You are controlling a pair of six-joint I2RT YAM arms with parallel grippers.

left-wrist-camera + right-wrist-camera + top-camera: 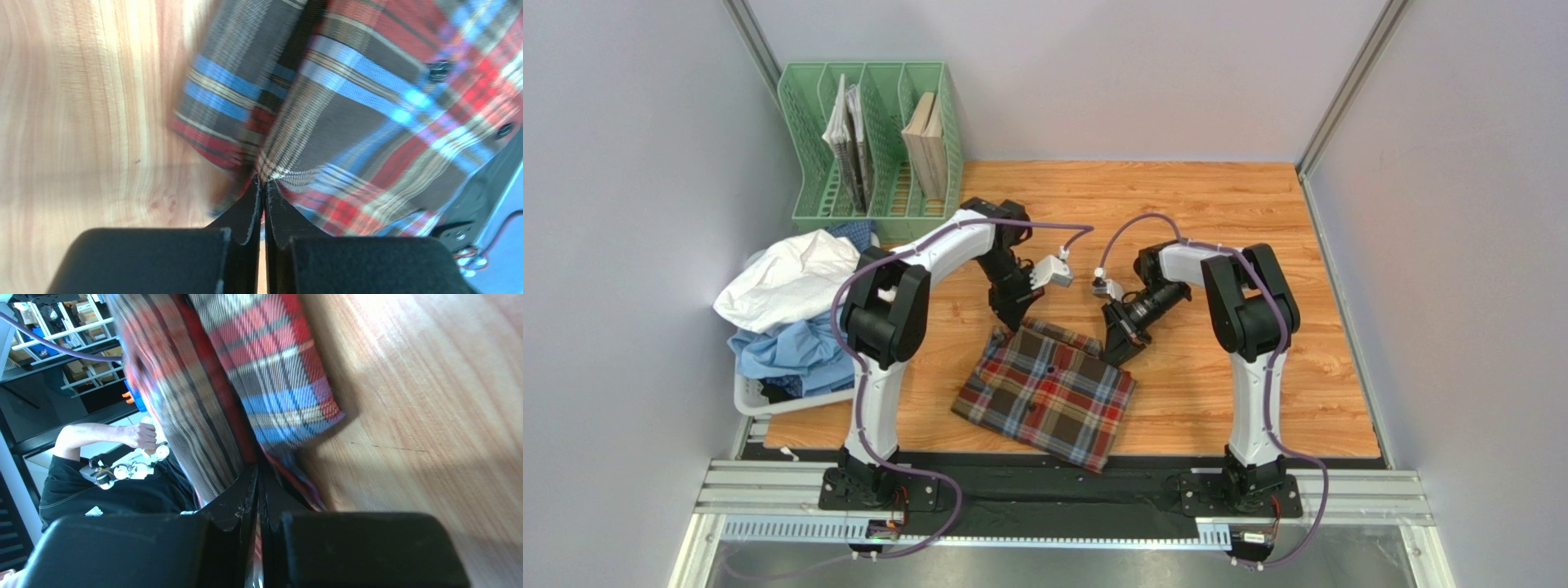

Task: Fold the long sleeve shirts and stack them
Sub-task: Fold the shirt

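This is a robotics lab test cell. Grey panels (634,147) enclose a wooden worktop (1259,221) mounted on aluminium rails (1369,496). Beyond it are a person in black (92,478) and equipment shelves (61,331).

Top view: far edge of tartan shirt (1044,392) hidden under left gripper (1010,321) and right gripper (1122,347); fingertips too small to resolve. White shirt (787,279) and blue shirt (787,349) partly masked by left arm (879,319); tray (750,395) beneath mostly covered.
Left wrist view: tartan shirt cut by top and right edges; left fold blurred.
Right wrist view: tartan shirt blurred, cut by top edge; person (92,471) behind partly hidden by cloth.
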